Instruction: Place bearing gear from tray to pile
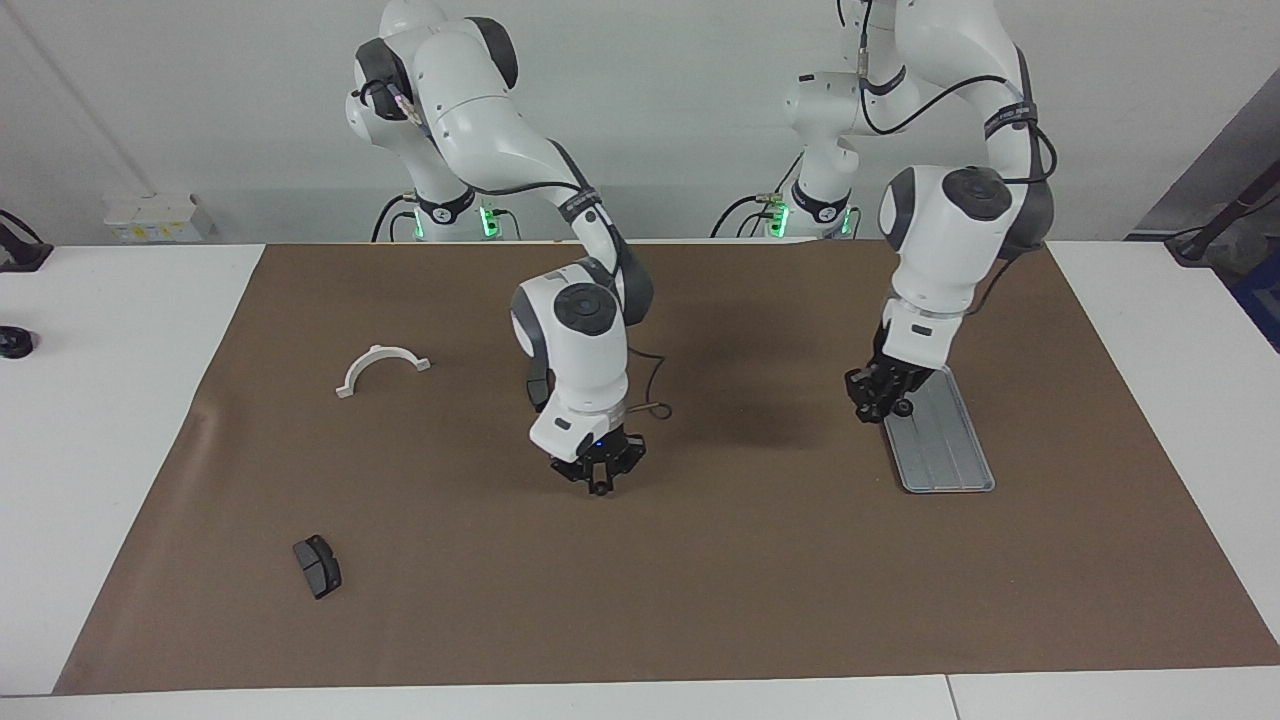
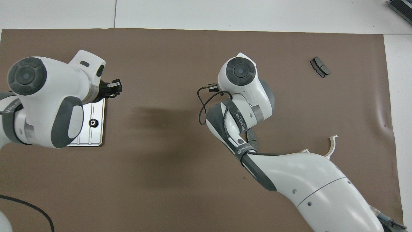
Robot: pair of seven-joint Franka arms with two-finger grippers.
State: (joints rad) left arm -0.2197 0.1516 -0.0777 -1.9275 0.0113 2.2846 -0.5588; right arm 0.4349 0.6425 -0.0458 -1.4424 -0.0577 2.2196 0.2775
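Right arm hides most of brake pad (image 2: 251,138), one end of half-ring bracket (image 2: 331,147)

We have two high cameras. One looks across the table at the robots, whose bases stand at its twelve o'clock. The other hangs above the robots' end and looks steeply down, arms entering from six o'clock. Both share the brown mat (image 1: 700,560), the tray (image 1: 945,450) and the white bracket (image 1: 380,368), half a turn apart.
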